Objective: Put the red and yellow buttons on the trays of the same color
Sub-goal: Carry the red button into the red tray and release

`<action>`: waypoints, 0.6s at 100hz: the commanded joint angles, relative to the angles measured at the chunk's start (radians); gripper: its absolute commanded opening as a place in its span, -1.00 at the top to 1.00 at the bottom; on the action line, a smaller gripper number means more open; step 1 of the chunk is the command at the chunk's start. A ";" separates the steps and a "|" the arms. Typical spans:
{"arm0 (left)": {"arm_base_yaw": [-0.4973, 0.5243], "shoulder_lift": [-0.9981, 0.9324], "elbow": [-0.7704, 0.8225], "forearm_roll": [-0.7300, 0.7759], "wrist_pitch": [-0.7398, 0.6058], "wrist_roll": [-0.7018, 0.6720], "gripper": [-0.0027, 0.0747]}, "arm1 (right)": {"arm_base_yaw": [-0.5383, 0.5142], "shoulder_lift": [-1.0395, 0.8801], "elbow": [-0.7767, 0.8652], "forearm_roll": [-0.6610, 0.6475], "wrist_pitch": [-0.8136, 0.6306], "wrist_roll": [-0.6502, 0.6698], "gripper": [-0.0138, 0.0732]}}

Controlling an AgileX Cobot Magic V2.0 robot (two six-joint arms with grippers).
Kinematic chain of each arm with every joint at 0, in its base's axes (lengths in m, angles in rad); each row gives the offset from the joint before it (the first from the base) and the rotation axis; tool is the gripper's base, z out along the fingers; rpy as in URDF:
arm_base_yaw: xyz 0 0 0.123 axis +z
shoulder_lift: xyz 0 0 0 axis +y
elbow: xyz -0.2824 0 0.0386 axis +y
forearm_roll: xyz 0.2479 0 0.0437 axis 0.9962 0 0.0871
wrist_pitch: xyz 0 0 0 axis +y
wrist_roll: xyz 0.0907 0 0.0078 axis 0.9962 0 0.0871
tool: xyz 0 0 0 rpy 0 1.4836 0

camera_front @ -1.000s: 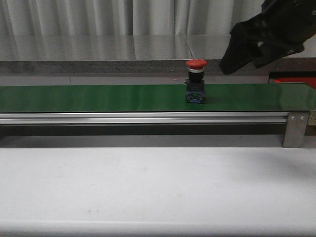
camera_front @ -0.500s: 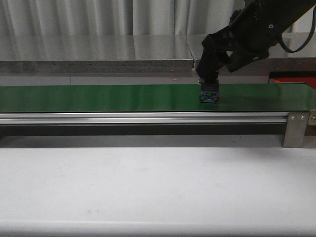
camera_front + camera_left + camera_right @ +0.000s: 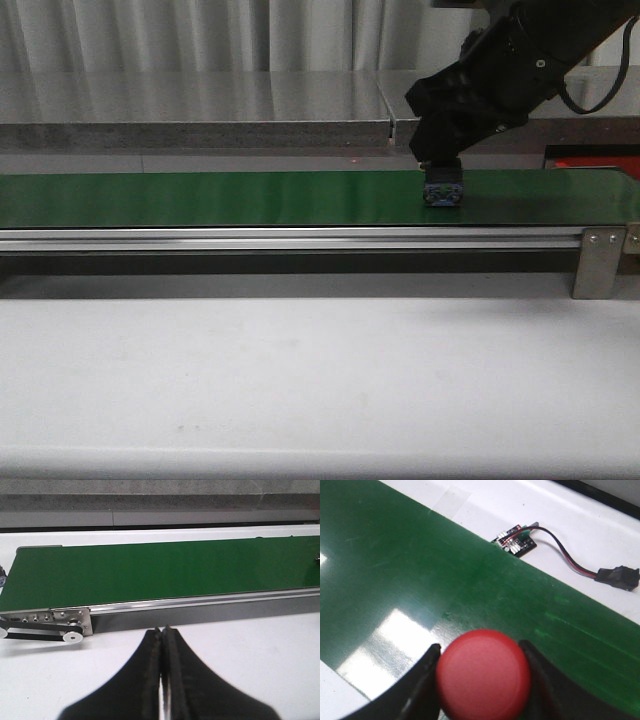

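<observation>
Right gripper (image 3: 482, 680) has descended onto the red button (image 3: 483, 675) on the belt (image 3: 200, 198), jaws grasping it; left jaws clenched

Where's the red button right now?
The red button stands on the green belt, right of centre in the front view, between the right gripper's fingers; only its blue base shows there.

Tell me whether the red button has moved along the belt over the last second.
Yes. In the front view the red button has shifted rightward along the green belt, nearer the metal end bracket, and the right gripper has come down over it.
</observation>
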 commanded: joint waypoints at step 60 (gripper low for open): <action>-0.008 0.006 -0.024 -0.017 -0.067 -0.002 0.98 | -0.442 0.078 -0.532 0.019 0.094 0.046 0.23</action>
